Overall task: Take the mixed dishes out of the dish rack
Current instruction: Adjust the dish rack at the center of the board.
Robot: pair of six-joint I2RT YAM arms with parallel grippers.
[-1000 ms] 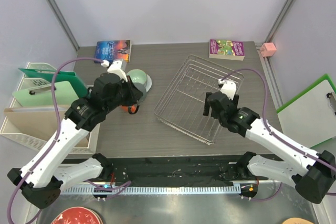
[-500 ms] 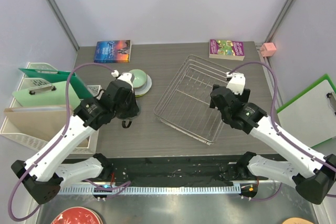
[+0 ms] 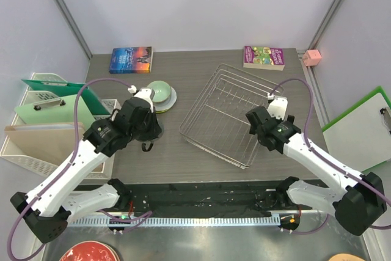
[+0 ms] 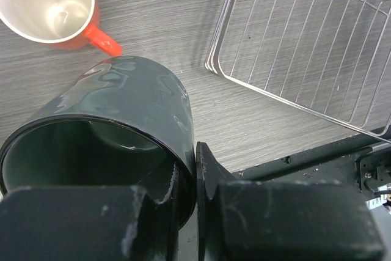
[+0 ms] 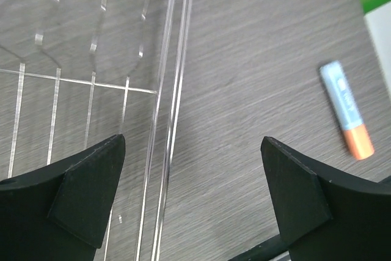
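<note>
My left gripper (image 4: 194, 175) is shut on the wall of the grey metallic mug (image 4: 134, 108), one finger inside the rim and one outside, holding it tilted above the table. The orange handled mug (image 4: 46, 7) stands upright just beyond it. In the top view my left gripper (image 3: 146, 131) hides the orange mug and part of the grey one. The mint-green bowl (image 3: 160, 91) sits on the light grey plate (image 3: 172, 97), with the lime-green plate (image 3: 161, 109) showing at the stack's near edge. The wire dish rack (image 3: 229, 114) holds no dishes. My right gripper (image 5: 192, 151) is open and empty over the rack's right edge (image 5: 165, 120).
Two books (image 3: 131, 59) (image 3: 264, 57) lie at the table's far edge. White file trays with clipboards (image 3: 43, 120) stand at the left. A blue and orange marker (image 5: 345, 108) lies right of the rack. A red plate (image 3: 88, 253) sits below the table's near edge.
My left gripper has moved slightly nearer with the grey mug, covering the orange mug in the top view. My right gripper has shifted right, to the rack's right edge.
</note>
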